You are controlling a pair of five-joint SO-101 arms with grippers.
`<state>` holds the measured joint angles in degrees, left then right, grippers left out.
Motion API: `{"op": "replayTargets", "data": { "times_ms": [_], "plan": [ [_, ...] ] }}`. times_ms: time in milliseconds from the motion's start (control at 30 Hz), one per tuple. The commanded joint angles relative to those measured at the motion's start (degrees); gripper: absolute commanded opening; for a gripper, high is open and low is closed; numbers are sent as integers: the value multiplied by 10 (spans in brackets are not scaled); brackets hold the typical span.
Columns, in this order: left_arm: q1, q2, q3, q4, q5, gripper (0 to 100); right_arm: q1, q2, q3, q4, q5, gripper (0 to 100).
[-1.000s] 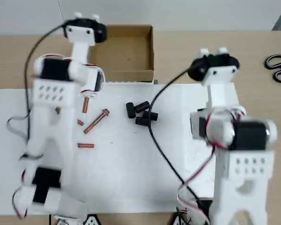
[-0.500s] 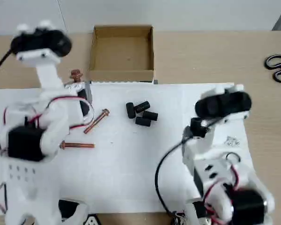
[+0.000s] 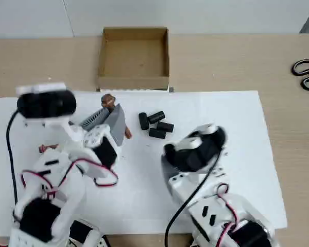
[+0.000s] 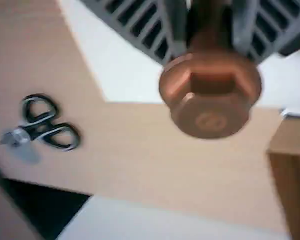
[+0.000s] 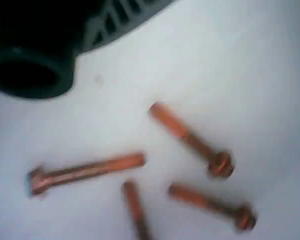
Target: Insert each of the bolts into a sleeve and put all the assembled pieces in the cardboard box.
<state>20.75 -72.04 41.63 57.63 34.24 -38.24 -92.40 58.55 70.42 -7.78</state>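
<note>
High view: a white paper sheet [image 3: 237, 118] covers most of the table, and the box [image 3: 167, 56] stands open at its far edge, with nothing in it. The left arm [image 3: 67, 170] and right arm [image 3: 201, 154] lean in over the sheet. Scissors [image 3: 306, 72] lie well apart on bare wood.

The left gripper [image 3: 109, 114] is clamped on a bolt [image 4: 210, 92] just under its hex head. The bolt is lifted off the paper, near the box's front wall and beside the four sleeves [image 3: 155, 125]. The right gripper [image 5: 105, 25] hangs over four loose bolts [image 5: 87, 170]. A dark tube [image 5: 30, 72], perhaps a sleeve, sits against its ribbed jaw, and I cannot tell whether that gripper is open or closed.

The bolt looks like copper-coloured metal, so it is likely stiff, smooth and heavy for its size. With the grip this close to the head it could swing, though the lower shank seems free for a sleeve. The sleeves look rigid and round, so they may roll if nudged. Each is best taken across its outer wall at mid-length, keeping both bore ends open.
</note>
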Motion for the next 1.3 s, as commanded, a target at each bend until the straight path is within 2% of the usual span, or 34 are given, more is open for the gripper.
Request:
{"op": "replayTargets", "data": {
  "times_ms": [0,200,333,500,733,1133,1267],
  "plan": [
    [28,-56,26,-38,4,5,-42,-15,17,-16,-1,3],
    [64,-114,61,-36,4,5,-93,-44,56,-16,1,3],
    [91,-134,84,-36,6,5,-127,-58,69,-16,49,3],
    [105,-149,107,-36,6,5,-127,-60,69,-18,91,3],
    [104,-156,124,-25,6,5,-81,-56,69,-76,94,3],
    [105,-153,127,-24,7,5,-82,-57,66,-78,94,3],
    [127,-156,160,-24,7,5,-82,-57,65,-79,92,3]
  ]
}}
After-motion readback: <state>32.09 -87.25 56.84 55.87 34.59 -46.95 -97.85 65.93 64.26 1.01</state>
